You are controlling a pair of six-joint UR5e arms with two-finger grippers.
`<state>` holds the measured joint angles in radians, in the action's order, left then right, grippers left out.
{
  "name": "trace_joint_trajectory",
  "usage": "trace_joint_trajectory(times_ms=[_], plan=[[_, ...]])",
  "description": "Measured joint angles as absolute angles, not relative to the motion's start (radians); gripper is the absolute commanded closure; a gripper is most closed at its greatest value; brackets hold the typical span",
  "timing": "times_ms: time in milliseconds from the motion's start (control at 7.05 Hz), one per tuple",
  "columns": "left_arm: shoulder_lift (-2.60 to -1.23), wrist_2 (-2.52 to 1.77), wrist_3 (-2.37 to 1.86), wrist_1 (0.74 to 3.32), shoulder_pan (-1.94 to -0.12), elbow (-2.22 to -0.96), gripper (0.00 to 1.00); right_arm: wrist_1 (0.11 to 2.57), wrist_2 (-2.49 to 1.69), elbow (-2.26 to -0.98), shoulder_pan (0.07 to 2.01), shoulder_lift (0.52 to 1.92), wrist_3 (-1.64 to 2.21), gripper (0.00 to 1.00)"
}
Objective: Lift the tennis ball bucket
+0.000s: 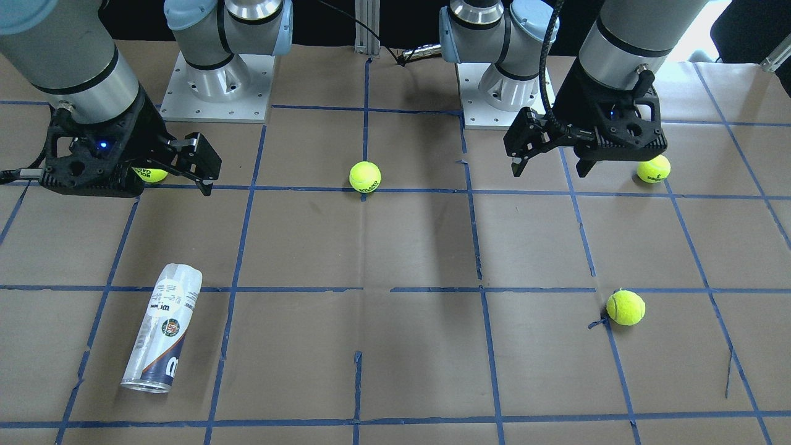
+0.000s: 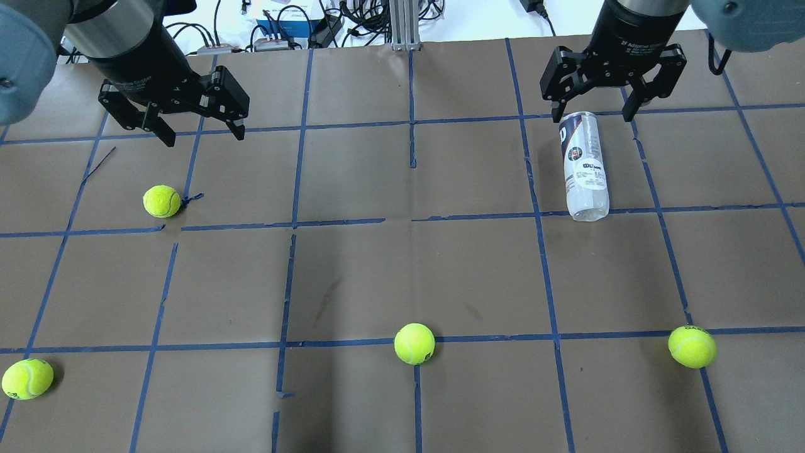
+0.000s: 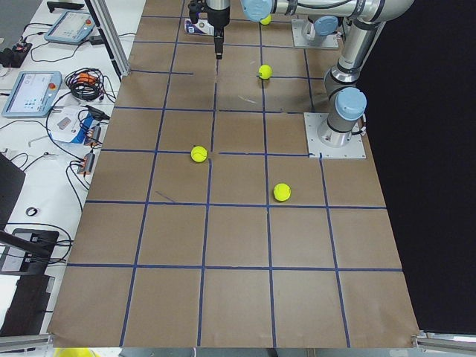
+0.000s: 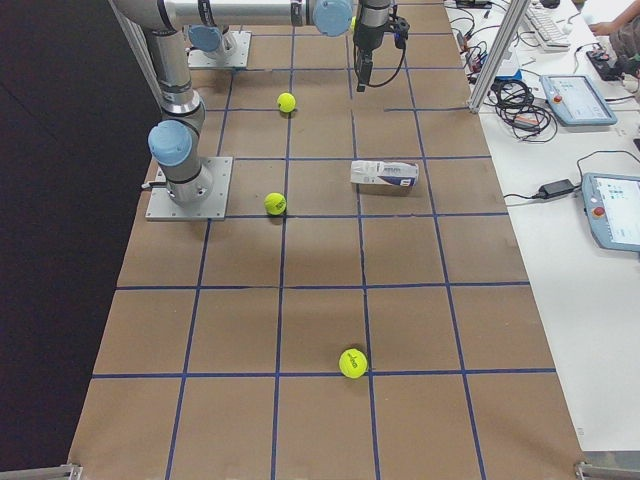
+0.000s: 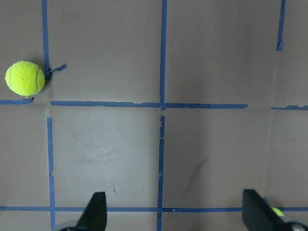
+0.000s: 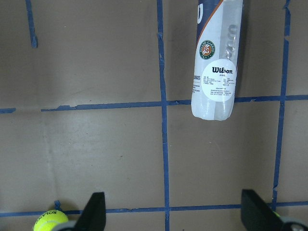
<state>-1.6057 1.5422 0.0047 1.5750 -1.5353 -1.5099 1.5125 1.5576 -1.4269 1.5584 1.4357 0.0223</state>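
The tennis ball bucket (image 2: pixel 585 167) is a clear can with a white and navy Wilson label. It lies on its side on the brown table, on my right side, and also shows in the front view (image 1: pixel 162 327) and the right wrist view (image 6: pixel 215 72). My right gripper (image 2: pixel 592 116) is open and empty, held high above the table, short of the can on the robot's side (image 1: pixel 198 167). My left gripper (image 2: pixel 198 132) is open and empty, held high over the left half (image 1: pixel 551 168).
Several yellow-green tennis balls lie loose: one farther out on the left, one at the near left (image 2: pixel 27 379), one in the middle (image 2: pixel 414 343), one at the near right (image 2: pixel 692 346). Blue tape lines grid the table (image 2: pixel 352 277).
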Motion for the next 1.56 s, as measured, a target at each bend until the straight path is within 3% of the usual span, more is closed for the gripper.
trace_joint_trajectory(times_ms=[1560], plan=[[-1.600,1.531,-0.004,1.564,-1.538,-1.507,0.00,1.510,1.562,-1.438,1.543,1.446,0.016,0.00]])
